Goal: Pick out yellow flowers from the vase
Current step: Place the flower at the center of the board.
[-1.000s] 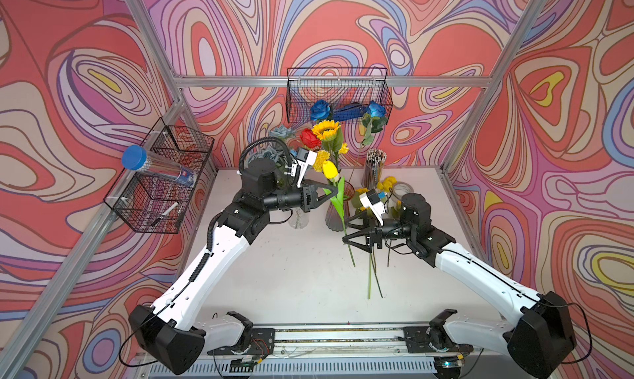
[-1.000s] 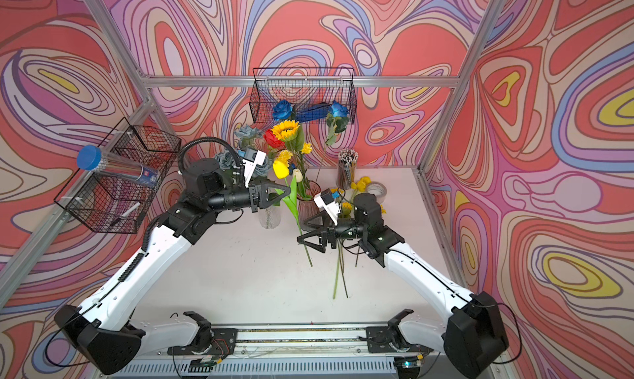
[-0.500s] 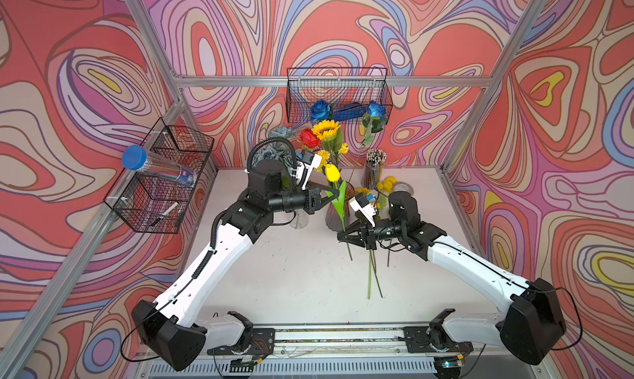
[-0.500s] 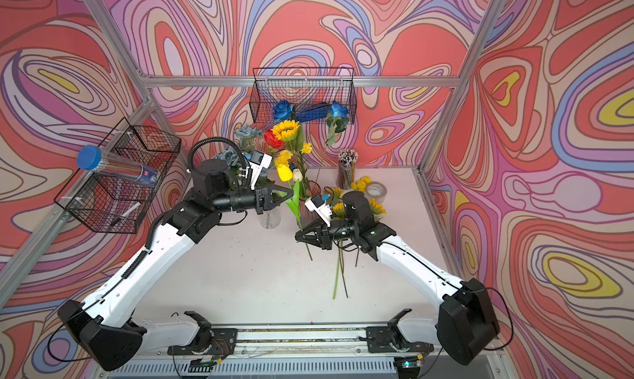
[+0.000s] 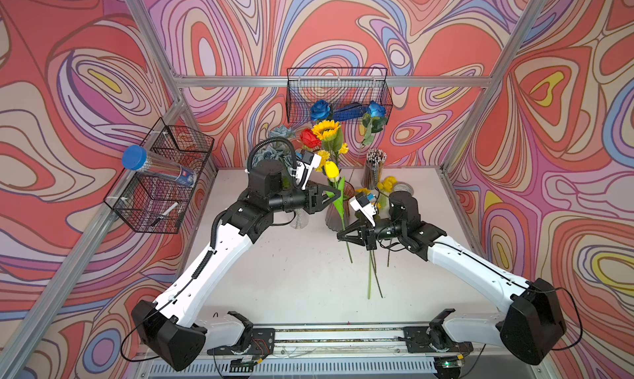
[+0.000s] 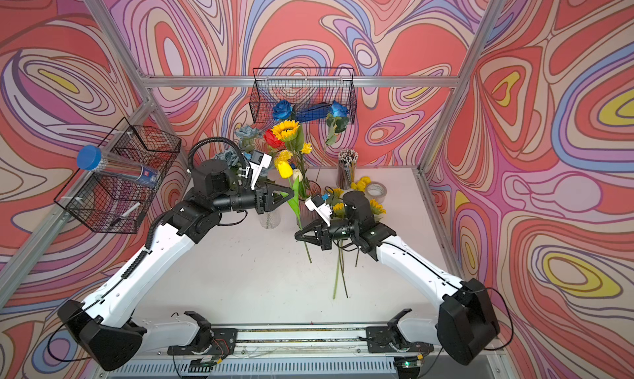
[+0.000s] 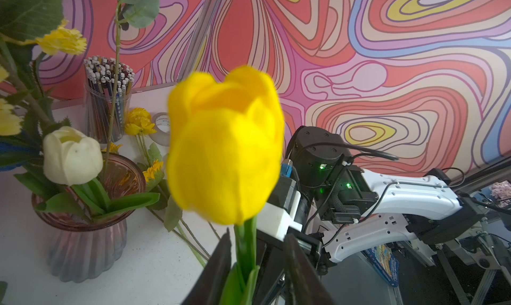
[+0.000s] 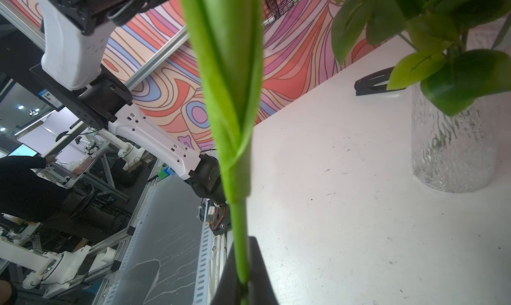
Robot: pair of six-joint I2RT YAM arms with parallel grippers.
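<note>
White tabletop [image 5: 291, 274], both arms reaching in toward the ribbed pink vase [image 5: 330, 221] at the back. Out of that vase and in the air just in front of it: yellow tulip [image 5: 331, 169], long axis near upright, leaning a little, bloom uppermost, cut end hanging in the air, well above the tabletop. High on the stem, right under the bloom: left pincer [image 7: 257, 270], jaws apart, a gap showing beside the stem, so no grip there. Lower down, below the leaf sheath: right pincer [image 5: 339, 236], clamped tight on the bare stem [image 8: 240, 234]; weight judged to be on this arm alone. Nearer arm for the carry: the right. Beside the right pincer, away from the left arm: laid-out yellow flowers [image 5: 372, 274], flat, stems toward the front edge; likely set-down spot, tulip to be swung from upright to flat. Not yet out of the vase: sunflower [image 5: 327, 130].
</note>
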